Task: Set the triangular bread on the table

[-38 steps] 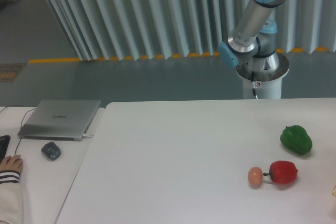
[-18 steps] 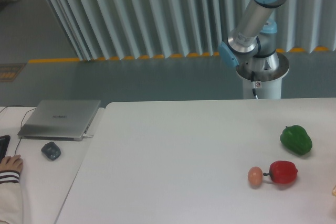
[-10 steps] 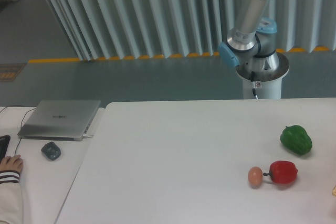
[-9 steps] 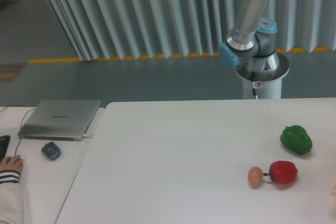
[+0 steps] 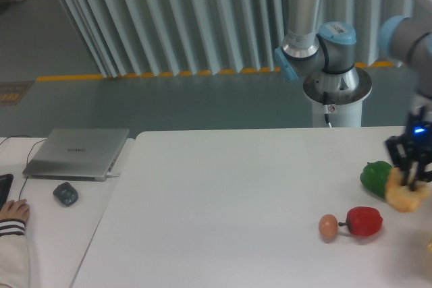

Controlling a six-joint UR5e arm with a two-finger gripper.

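- Nearest the camera, on the white table (image 5: pixel 223 220), a small tan egg (image 5: pixel 328 226) lay just beside a red pepper (image 5: pixel 365 221); the pepper's stem pointed toward the egg, and the two looked to be touching or nearly so.
- At the far left edge a person's hand (image 5: pixel 13 211) rested on the adjoining desk, with a dark mouse (image 5: pixel 65 193) near it.
- Further back on the right, the gripper (image 5: pixel 413 181) hung over the table's right side, its dark fingers pinching the triangular bread (image 5: pixel 405 195) from above.
- The triangular bread was carried in the air, or very low, just right of the green pepper (image 5: pixel 375 178) and overlapping its edge in this view; whether it touched the pepper or the tabletop could not be told.
- By its lumpy, pale golden surface, the bread looked light and soft, likely to crumble or dent under a hard squeeze. A gentle pinch across its thicker middle seemed the safer hold, not at a thin corner that might break off.
- It seemed unlikely to roll once set flat, though the peppers stood close.
- Behind these, a grey laptop (image 5: pixel 77 152) sat shut on the desk at the left.
- Farthest back, the arm's base (image 5: pixel 336 92) stood beyond the table's rear edge before a ribbed curtain (image 5: pixel 169 18).
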